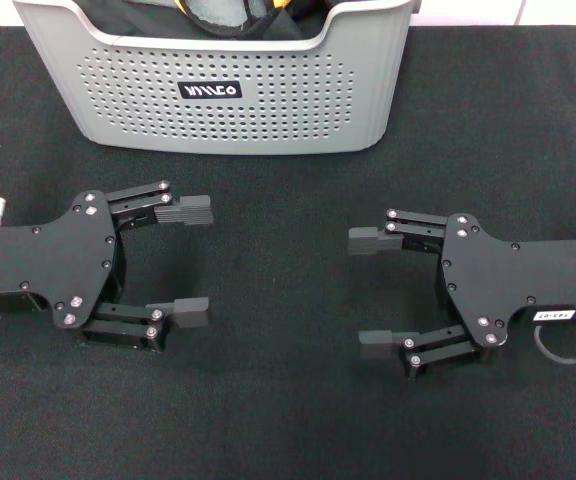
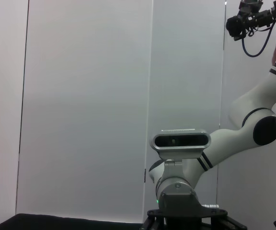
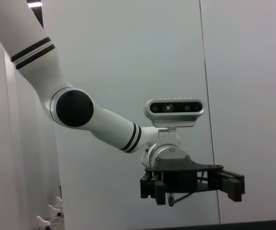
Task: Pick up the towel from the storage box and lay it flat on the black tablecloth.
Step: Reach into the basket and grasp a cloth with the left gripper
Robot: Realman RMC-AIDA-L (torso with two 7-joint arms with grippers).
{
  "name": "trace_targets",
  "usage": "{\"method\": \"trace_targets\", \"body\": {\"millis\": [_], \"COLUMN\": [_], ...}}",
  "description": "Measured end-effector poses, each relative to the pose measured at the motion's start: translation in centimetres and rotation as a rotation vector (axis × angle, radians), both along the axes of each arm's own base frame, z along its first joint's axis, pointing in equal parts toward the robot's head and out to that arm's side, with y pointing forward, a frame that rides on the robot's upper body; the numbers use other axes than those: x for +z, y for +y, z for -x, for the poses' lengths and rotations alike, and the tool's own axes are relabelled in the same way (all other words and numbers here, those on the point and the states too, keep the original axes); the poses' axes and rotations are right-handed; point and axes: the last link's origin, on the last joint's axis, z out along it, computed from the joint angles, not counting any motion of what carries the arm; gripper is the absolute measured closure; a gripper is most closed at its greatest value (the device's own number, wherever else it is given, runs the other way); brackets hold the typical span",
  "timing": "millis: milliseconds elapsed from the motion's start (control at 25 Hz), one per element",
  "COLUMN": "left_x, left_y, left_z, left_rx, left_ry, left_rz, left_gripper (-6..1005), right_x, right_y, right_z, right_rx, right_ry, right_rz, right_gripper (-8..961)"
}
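The storage box (image 1: 228, 100), a light gray perforated basket with a black label, stands at the far middle of the black tablecloth (image 1: 278, 410). Only a small gray patch of the towel (image 1: 218, 12) with orange-yellow edges peeks over the rim, among black fabric (image 1: 293, 32). My left gripper (image 1: 193, 262) hangs well above the cloth at the left, open and empty, its fingers pointing toward the middle. My right gripper (image 1: 373, 292) mirrors it at the right, open and empty. Both are in front of the box and apart from it. In the right wrist view the left gripper (image 3: 193, 186) shows with its jaws spread.
Bare black cloth stretches between the two grippers and in front of them. A white wall stands behind both arms in the wrist views. The right arm's wrist camera (image 2: 181, 141) faces the left wrist view.
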Motion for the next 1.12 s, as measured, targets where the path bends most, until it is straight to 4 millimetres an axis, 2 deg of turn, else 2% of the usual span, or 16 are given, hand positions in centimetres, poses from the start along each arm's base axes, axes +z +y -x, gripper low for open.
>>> {"method": "trace_targets", "body": {"millis": [600, 720, 880, 1040, 1080, 1120], "left_x": [0.2, 1.5, 4.2, 5.7, 5.7, 5.9], "left_y": [0.6, 2.3, 5.6, 9.2, 9.2, 11.4], "left_z": [-0.4, -1.3, -4.7, -7.9, -7.9, -9.5], "left_rx": [0.025, 0.088, 0.14, 0.261, 0.261, 0.351], "left_ry": [-0.019, -0.054, -0.018, 0.2, 0.2, 0.323], "left_rz": [-0.006, -0.027, -0.157, -0.381, -0.381, -0.485], "left_gripper": [135, 140, 147, 154, 155, 157], "right_x": [0.1, 0.3, 0.5, 0.2, 0.0, -0.1], "right_y": [0.3, 0.7, 1.0, 0.6, 0.4, 0.1], "right_z": [-0.5, -1.1, -2.0, -3.1, -3.3, -3.7], "right_rx": [-0.036, -0.083, -0.141, -0.191, -0.205, -0.22], "right_ry": [0.001, 0.003, 0.005, -0.001, -0.001, 0.001], "right_rz": [-0.021, -0.053, -0.073, -0.067, -0.064, -0.065], "right_gripper": [67, 67, 68, 68, 68, 68]}}
